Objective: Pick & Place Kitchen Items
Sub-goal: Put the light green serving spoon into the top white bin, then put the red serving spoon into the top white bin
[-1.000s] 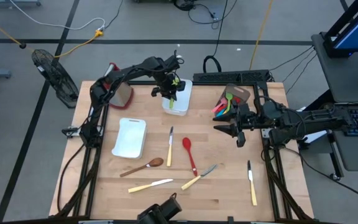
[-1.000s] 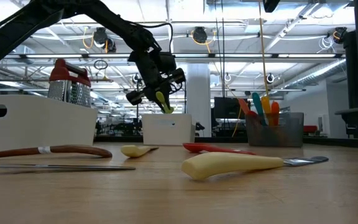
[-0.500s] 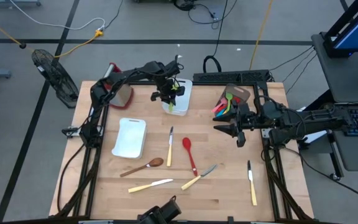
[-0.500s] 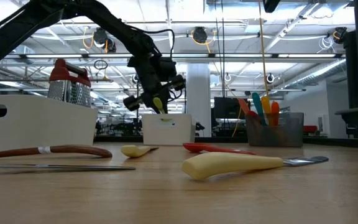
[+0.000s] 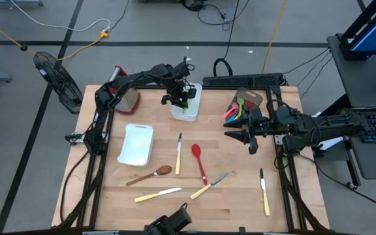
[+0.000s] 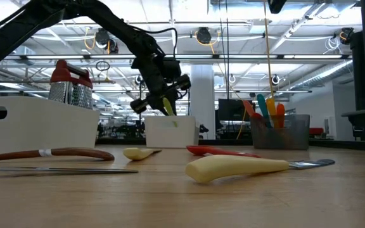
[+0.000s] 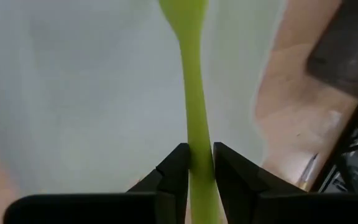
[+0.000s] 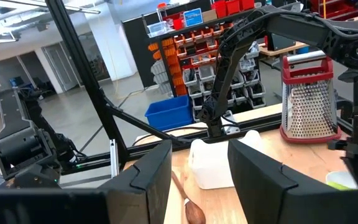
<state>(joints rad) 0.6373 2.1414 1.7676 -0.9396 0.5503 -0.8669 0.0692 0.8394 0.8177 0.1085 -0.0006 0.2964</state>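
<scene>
My left gripper (image 5: 181, 97) hangs over the far white tub (image 5: 189, 109) at the table's far middle, shut on a green silicone utensil (image 7: 193, 93). The utensil reaches down from the gripper (image 6: 161, 101) into the tub (image 6: 170, 131). My right gripper (image 5: 235, 136) waits open and level at the right, above the table, its fingers wide apart in its own wrist view (image 8: 201, 180). Other kitchen items lie flat on the wood: a red spoon (image 5: 198, 160), a wooden spoon (image 5: 153, 174) and cream-handled knives (image 5: 179, 154). My left gripper pinches the green utensil's thin handle (image 7: 199, 152) between its two fingers (image 7: 178, 171). The fingers slant down from the table's left. The handle runs on ahead of them, and its broader end (image 7: 178, 9) is over the inside of the tub. Whether that end touches the tub's floor, I cannot tell.
A second white tub (image 5: 136, 144) lies left of centre. The red-topped grater (image 6: 70, 85) stands at the far left. A brown holder (image 5: 245, 103) with several coloured utensils stands far right. More knives lie near the front (image 5: 157, 194), (image 5: 208, 186), (image 5: 264, 191).
My left gripper has eased a little down and toward the table's right over the far white tub, tipping slightly, with the green utensil still between its fingers.
</scene>
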